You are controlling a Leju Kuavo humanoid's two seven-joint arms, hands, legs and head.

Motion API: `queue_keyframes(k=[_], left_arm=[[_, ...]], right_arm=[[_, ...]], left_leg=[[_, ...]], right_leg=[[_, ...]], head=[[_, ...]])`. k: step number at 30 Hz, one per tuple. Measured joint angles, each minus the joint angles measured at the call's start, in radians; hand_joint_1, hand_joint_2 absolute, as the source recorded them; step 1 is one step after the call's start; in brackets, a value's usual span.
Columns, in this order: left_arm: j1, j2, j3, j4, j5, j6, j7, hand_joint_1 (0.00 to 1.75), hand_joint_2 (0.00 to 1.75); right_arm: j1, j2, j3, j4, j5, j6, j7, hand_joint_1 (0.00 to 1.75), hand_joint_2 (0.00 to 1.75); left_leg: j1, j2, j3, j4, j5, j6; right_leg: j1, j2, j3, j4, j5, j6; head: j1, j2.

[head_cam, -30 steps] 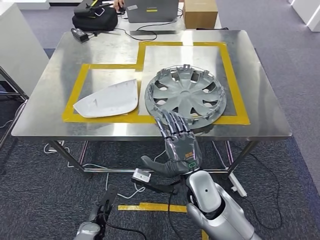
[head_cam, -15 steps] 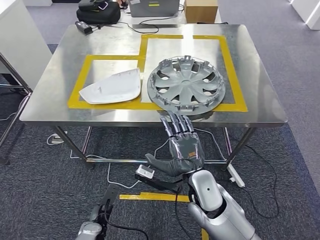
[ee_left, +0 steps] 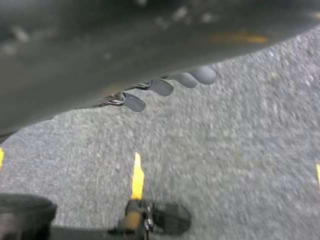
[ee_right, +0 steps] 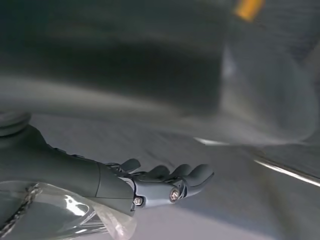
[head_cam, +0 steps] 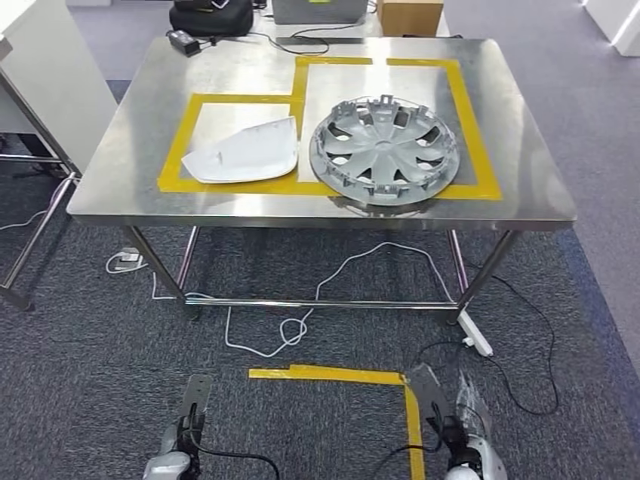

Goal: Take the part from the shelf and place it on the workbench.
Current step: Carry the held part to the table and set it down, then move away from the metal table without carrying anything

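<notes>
Dark grey right hand [ee_right: 158,182], visible screws

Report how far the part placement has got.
Looks done: the wheel cover lies flat on the workbench inside the yellow tape outline, beside the white panel. In hand: nothing; the right hand is empty, fingers extended. Left hand holds nothing visible. Nothing obvious remains.

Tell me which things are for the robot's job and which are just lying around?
For the job:
silver wheel cover
white panel
steel workbench

Just lying around:
black bag
cardboard box
laptop
white cable on the floor
</notes>
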Motion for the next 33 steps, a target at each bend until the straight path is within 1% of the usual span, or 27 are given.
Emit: queue_keyframes(k=[2, 3, 4, 5, 7, 8, 9, 10, 11, 12, 14, 15, 17, 18, 19, 20, 22, 23, 24, 25, 26, 27, 28, 29, 30, 31, 33], left_arm=[[-0.002, -0.002, -0.002, 0.0, 0.014, 0.007, -0.002, 0.0, 0.0], [-0.003, -0.003, -0.003, 0.001, 0.022, 0.011, -0.003, 0.0, 0.0], [-0.005, -0.003, -0.004, 0.001, 0.031, 0.015, -0.004, 0.0, 0.0], [-0.008, -0.003, -0.005, 0.003, 0.041, 0.019, -0.005, 0.0, 0.0], [-0.019, -0.004, -0.01, 0.01, 0.062, 0.025, -0.011, 0.0, 0.0], [-0.024, -0.004, -0.014, 0.015, 0.072, 0.028, -0.014, 0.0, 0.0], [-0.028, -0.004, -0.018, 0.019, 0.083, 0.029, -0.017, 0.0, 0.0], [-0.03, -0.004, -0.023, 0.022, 0.092, 0.031, -0.017, 0.0, 0.0], [-0.032, -0.004, -0.027, 0.025, 0.101, 0.032, -0.019, 0.0, 0.0], [-0.035, -0.004, -0.032, 0.026, 0.108, 0.032, -0.022, 0.0, 0.0], [-0.041, -0.005, -0.042, 0.028, 0.119, 0.033, -0.028, 0.0, 0.0], [-0.043, -0.006, -0.048, 0.028, 0.123, 0.033, -0.03, 0.0, 0.0], [-0.042, -0.009, -0.058, 0.028, 0.132, 0.036, -0.03, 0.0, 0.0], [-0.04, -0.011, -0.064, 0.028, 0.138, 0.039, -0.027, 0.0, 0.0], [-0.039, -0.014, -0.07, 0.028, 0.143, 0.043, -0.025, 0.0, 0.0], [-0.038, -0.017, -0.077, 0.028, 0.148, 0.047, -0.022, 0.0, 0.0], [-0.038, -0.021, -0.09, 0.028, 0.16, 0.051, -0.022, 0.0, 0.0], [-0.038, -0.022, -0.095, 0.028, 0.166, 0.053, -0.022, 0.0, 0.0], [-0.038, -0.023, -0.1, 0.028, 0.172, 0.057, -0.022, 0.0, 0.0], [-0.038, -0.023, -0.104, 0.028, 0.179, 0.06, -0.023, 0.0, 0.0], [-0.038, -0.023, -0.107, 0.028, 0.186, 0.063, -0.025, 0.0, 0.0], [-0.038, -0.024, -0.11, 0.028, 0.194, 0.065, -0.027, 0.0, 0.0], [-0.039, -0.024, -0.112, 0.028, 0.199, 0.066, -0.029, 0.0, 0.0], [-0.04, -0.024, -0.116, 0.028, 0.204, 0.066, -0.031, 0.0, 0.0], [-0.042, -0.024, -0.119, 0.028, 0.209, 0.067, -0.032, 0.0, 0.0], [-0.044, -0.024, -0.121, 0.028, 0.214, 0.068, -0.032, 0.0, 0.0], [-0.045, -0.023, -0.124, 0.028, 0.225, 0.07, -0.033, 0.0, 0.0]], right_arm=[[0.025, 0.023, -0.073, 0.083, -0.031, 0.002, -0.017, 0.0, 0.0], [0.033, 0.034, -0.106, 0.123, -0.052, 0.012, -0.017, 0.0, 0.0], [0.036, 0.044, -0.14, 0.165, -0.075, 0.027, -0.015, 0.0, 0.0], [0.035, 0.053, -0.175, 0.214, -0.098, 0.044, -0.012, 0.0, 0.0], [0.031, 0.066, -0.244, 0.324, -0.127, 0.076, -0.006, 0.0, 0.0], [0.03, 0.071, -0.276, 0.38, -0.13, 0.089, 0.002, 0.0, 0.0], [0.03, 0.074, -0.305, 0.428, -0.125, 0.104, 0.015, 0.0, 0.0], [0.03, 0.078, -0.329, 0.463, -0.114, 0.122, 0.03, 0.0, 0.0], [0.031, 0.084, -0.349, 0.49, -0.099, 0.139, 0.044, 0.0, 0.0], [0.032, 0.09, -0.366, 0.507, -0.085, 0.155, 0.054, 0.0, 0.0], [0.03, 0.102, -0.391, 0.528, -0.063, 0.174, 0.059, 0.0, 0.0], [0.028, 0.107, -0.402, 0.535, -0.058, 0.178, 0.056, 0.0, 0.0], [0.019, 0.113, -0.426, 0.546, -0.054, 0.185, 0.043, 0.0, 0.0], [0.012, 0.115, -0.441, 0.554, -0.051, 0.187, 0.035, 0.0, 0.0], [0.002, 0.116, -0.455, 0.562, -0.047, 0.188, 0.027, 0.0, 0.0], [-0.009, 0.116, -0.469, 0.573, -0.041, 0.184, 0.017, 0.0, 0.0], [-0.034, 0.116, -0.49, 0.595, -0.028, 0.171, -0.003, 0.0, 0.0], [-0.046, 0.116, -0.498, 0.606, -0.022, 0.163, -0.01, 0.0, 0.0], [-0.056, 0.116, -0.506, 0.616, -0.016, 0.156, -0.014, 0.0, 0.0], [-0.063, 0.116, -0.514, 0.624, -0.011, 0.151, -0.017, 0.0, 0.0], [-0.068, 0.116, -0.52, 0.63, -0.007, 0.146, -0.022, 0.0, 0.0], [-0.072, 0.116, -0.527, 0.634, -0.003, 0.141, -0.028, 0.0, 0.0], [-0.076, 0.116, -0.532, 0.636, 0.0, 0.136, -0.034, 0.0, 0.0], [-0.08, 0.116, -0.537, 0.639, 0.002, 0.132, -0.04, 0.0, 0.0], [-0.084, 0.116, -0.542, 0.643, 0.003, 0.128, -0.046, 0.0, 0.0], [-0.087, 0.116, -0.547, 0.649, 0.005, 0.122, -0.052, 0.0, 0.0], [-0.088, 0.117, -0.557, 0.663, 0.012, 0.109, -0.062, 0.0, 0.0]], left_leg=[[0.001, 0.002, -0.006, 0.0, 0.013, -0.008], [0.003, 0.003, -0.01, 0.006, 0.001, -0.015], [0.005, 0.003, -0.018, 0.028, -0.029, -0.022], [0.008, 0.003, -0.029, 0.068, -0.076, -0.03], [0.015, 0.003, -0.056, 0.195, -0.175, -0.043], [0.019, 0.003, -0.062, 0.251, -0.2, -0.047], [0.021, 0.003, -0.055, 0.281, -0.202, -0.05], [0.024, 0.003, -0.033, 0.277, -0.185, -0.052], [0.026, 0.003, 0.005, 0.24, -0.16, -0.051], [0.027, 0.003, 0.055, 0.179, -0.141, -0.048], [0.024, 0.003, 0.15, 0.043, -0.142, -0.038], [0.021, 0.002, 0.174, 0.001, -0.149, -0.032], [0.018, 0.003, 0.174, -0.02, -0.143, -0.019], [0.018, 0.005, 0.166, -0.022, -0.132, -0.012], [0.019, 0.007, 0.156, -0.024, -0.12, -0.004], [0.02, 0.009, 0.144, -0.026, -0.107, 0.004], [0.017, 0.011, 0.114, -0.025, -0.082, 0.012], [0.016, 0.012, 0.098, -0.025, -0.07, 0.013], [0.014, 0.012, 0.081, -0.024, -0.057, 0.013], [0.013, 0.013, 0.064, -0.022, -0.044, 0.012], [0.013, 0.012, 0.048, -0.02, -0.033, 0.01], [0.013, 0.012, 0.034, -0.017, -0.022, 0.006], [0.011, 0.012, 0.022, -0.014, -0.013, 0.002], [0.01, 0.012, 0.013, -0.009, -0.004, -0.002], [0.009, 0.012, 0.006, -0.006, 0.007, -0.006], [0.008, 0.013, 0.001, -0.006, 0.018, -0.01], [0.01, 0.012, -0.008, -0.004, 0.028, -0.02]], right_leg=[[0.0, -0.001, -0.003, -0.014, 0.01, -0.004], [-0.002, -0.003, -0.01, -0.016, 0.02, -0.01], [-0.004, -0.004, -0.019, -0.018, 0.031, -0.018], [-0.007, -0.006, -0.03, -0.019, 0.042, -0.024], [-0.006, -0.009, -0.057, -0.014, 0.062, -0.03], [-0.006, -0.012, -0.073, -0.01, 0.072, -0.029], [-0.007, -0.014, -0.091, -0.004, 0.081, -0.027], [-0.007, -0.014, -0.11, 0.001, 0.09, -0.026], [-0.007, -0.014, -0.128, 0.007, 0.099, -0.023], [-0.007, -0.012, -0.144, 0.013, 0.108, -0.02], [-0.005, -0.01, -0.167, 0.021, 0.127, -0.011], [-0.005, -0.01, -0.173, 0.022, 0.138, -0.006], [-0.007, -0.009, -0.179, 0.017, 0.158, 0.006], [-0.009, -0.007, -0.185, 0.019, 0.153, 0.013], [-0.011, -0.005, -0.195, 0.035, 0.128, 0.018], [-0.012, -0.002, -0.208, 0.071, 0.084, 0.023], [-0.014, 0.001, -0.24, 0.196, -0.022, 0.029], [-0.014, 0.001, -0.248, 0.26, -0.052, 0.031], [-0.015, 0.001, -0.245, 0.304, -0.054, 0.032], [-0.015, 0.001, -0.228, 0.316, -0.034, 0.033], [-0.015, 0.001, -0.194, 0.294, -0.003, 0.032], [-0.016, 0.001, -0.143, 0.238, 0.021, 0.031], [-0.015, 0.002, -0.079, 0.159, 0.027, 0.029], [-0.015, 0.003, -0.021, 0.077, 0.016, 0.027], [-0.014, 0.004, 0.018, 0.018, 0.002, 0.024], [-0.011, 0.006, 0.038, -0.015, -0.008, 0.022], [-0.012, 0.005, 0.021, -0.021, 0.001, 0.012]], head=[[0.0, 0.0], [0.0, 0.0], [-0.003, 0.0], [-0.005, 0.0], [-0.009, 0.0], [-0.009, 0.0], [-0.009, 0.0], [-0.009, 0.0], [-0.009, 0.0], [-0.01, 0.0], [-0.009, 0.0], [-0.009, 0.0], [-0.01, 0.0], [-0.012, 0.0], [-0.01, 0.0], [-0.008, 0.0], [-0.003, 0.0], [-0.003, 0.0], [-0.003, 0.0], [-0.003, 0.0], [-0.003, 0.0], [-0.003, 0.0], [-0.002, 0.0], [-0.003, 0.0], [-0.004, 0.0], [-0.004, 0.0], [-0.005, 0.0]])
